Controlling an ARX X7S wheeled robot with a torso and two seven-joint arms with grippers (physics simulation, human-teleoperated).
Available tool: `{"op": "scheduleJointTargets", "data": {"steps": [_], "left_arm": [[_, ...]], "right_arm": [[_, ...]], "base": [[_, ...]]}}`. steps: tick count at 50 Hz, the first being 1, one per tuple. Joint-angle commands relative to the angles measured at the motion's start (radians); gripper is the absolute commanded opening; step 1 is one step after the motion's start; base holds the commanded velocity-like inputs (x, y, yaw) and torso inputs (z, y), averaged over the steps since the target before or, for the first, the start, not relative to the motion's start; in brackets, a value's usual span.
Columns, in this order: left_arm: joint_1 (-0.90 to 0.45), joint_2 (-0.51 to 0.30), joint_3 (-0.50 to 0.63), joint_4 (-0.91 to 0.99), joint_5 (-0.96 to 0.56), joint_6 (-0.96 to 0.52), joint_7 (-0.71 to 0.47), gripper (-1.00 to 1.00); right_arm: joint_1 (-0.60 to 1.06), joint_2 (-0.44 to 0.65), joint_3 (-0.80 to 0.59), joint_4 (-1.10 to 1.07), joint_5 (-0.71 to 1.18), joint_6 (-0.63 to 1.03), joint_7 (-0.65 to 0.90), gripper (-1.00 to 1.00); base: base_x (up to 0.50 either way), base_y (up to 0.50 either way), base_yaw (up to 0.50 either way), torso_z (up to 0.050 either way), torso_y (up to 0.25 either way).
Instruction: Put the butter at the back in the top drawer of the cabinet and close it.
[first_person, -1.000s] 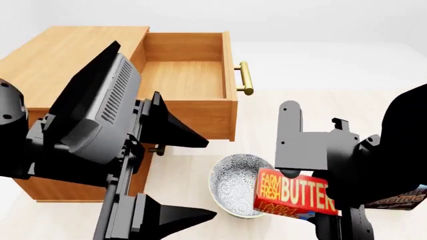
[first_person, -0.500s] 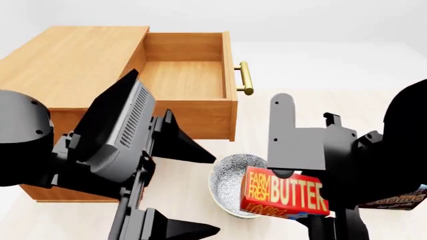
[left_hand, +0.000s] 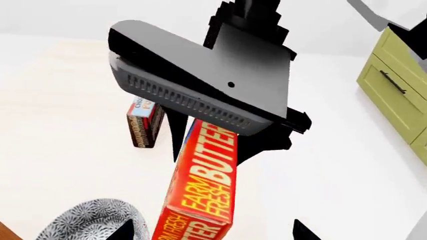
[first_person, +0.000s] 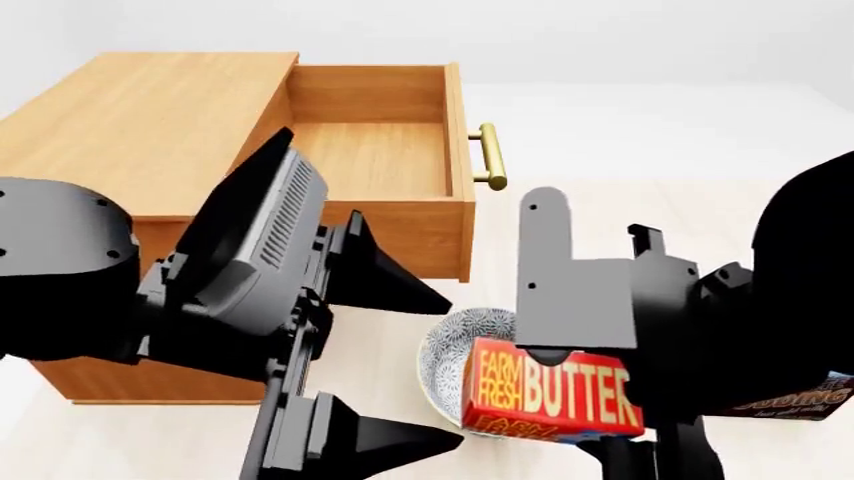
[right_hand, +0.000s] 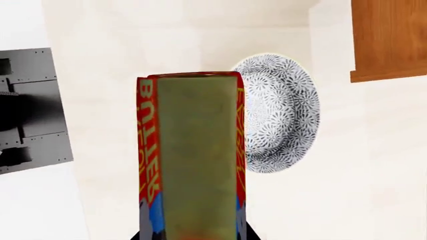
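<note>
The cabinet (first_person: 147, 130) takes up the far left of the scene, a boxy orange-brown piece, and its top drawer (first_person: 380, 150) stands pulled well out with the brass bar handle (first_person: 490, 157) facing the open floor; the inside of the drawer shows bare wood. In front of it the left arm fills the near left, its gripper (first_person: 387, 355) with the two black fingers spread wide apart (nothing between them that I can see), one pointing toward the drawer front and the other lower, near the floor. The right arm comes in from the near right, and the right gripper (first_person: 587, 385) has the butter (first_person: 554, 392) clamped between its fingers, lifted off the floor with its yellow lettering facing the head camera. From the left wrist view the butter (left_hand: 203, 180) hangs tilted under the grey body of the right gripper; from the right wrist view its plain olive face (right_hand: 197, 160) points at the lens. Just beside and partly behind the butter sits the patterned bowl (first_person: 461, 370), on the pale floor near the drawer's front corner. The chocolate pudding box (left_hand: 143, 122) stands upright on the floor farther off to the right, apart from the bowl.
</note>
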Motion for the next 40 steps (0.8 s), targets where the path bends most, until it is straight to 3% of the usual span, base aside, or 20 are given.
{"op": "scheduleJointTargets", "data": {"steps": [1,40], "left_arm": [[0.027,0.029,0.009,-0.027,0.022,0.019,-0.008,1.00],[0.112,0.077,0.053,-0.055,0.114,0.058,0.032,1.00]], "right_arm": [[0.019,-0.007,0.012,0.003,-0.007,-0.006,0.012,-1.00],[0.031,-0.029,0.023,0.006,0.022,-0.007,0.031,-1.00]], "base": [[0.00,0.00,0.00,0.010,0.000],[0.00,0.00,0.00,0.000,0.001]]}}
